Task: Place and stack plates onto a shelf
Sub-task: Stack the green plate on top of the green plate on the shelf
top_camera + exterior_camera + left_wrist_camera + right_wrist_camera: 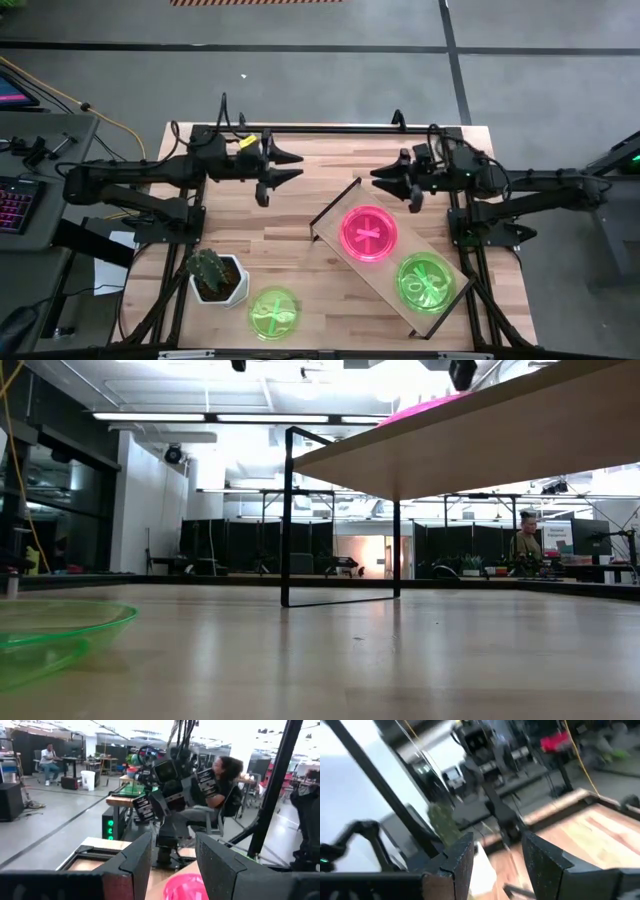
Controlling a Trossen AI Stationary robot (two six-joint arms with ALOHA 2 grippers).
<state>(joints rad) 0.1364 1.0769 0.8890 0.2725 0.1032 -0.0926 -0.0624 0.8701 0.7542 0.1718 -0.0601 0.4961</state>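
Note:
The shelf (pixel 335 240), a long light-wood board with dark end panels, lies slantwise at the right of the table. A pink plate (pixel 369 234) and a green plate (pixel 426 280) sit on it. Another green plate (pixel 273 314) rests on the tabletop near the front edge; it also shows in the low view (pixel 50 635). My left gripper (pixel 298 165) is open and empty above the far left of the table. My right gripper (pixel 380 180) is open and empty above the far right, beyond the shelf's far end. The pink plate also shows in the left wrist view (pixel 182 887).
A white pot with a cactus (pixel 215 275) stands at the front left, beside the loose green plate. In the low view the shelf board (pixel 480 430) stands raised on its dark end frame (pixel 340 520). People sit in the room beyond the table.

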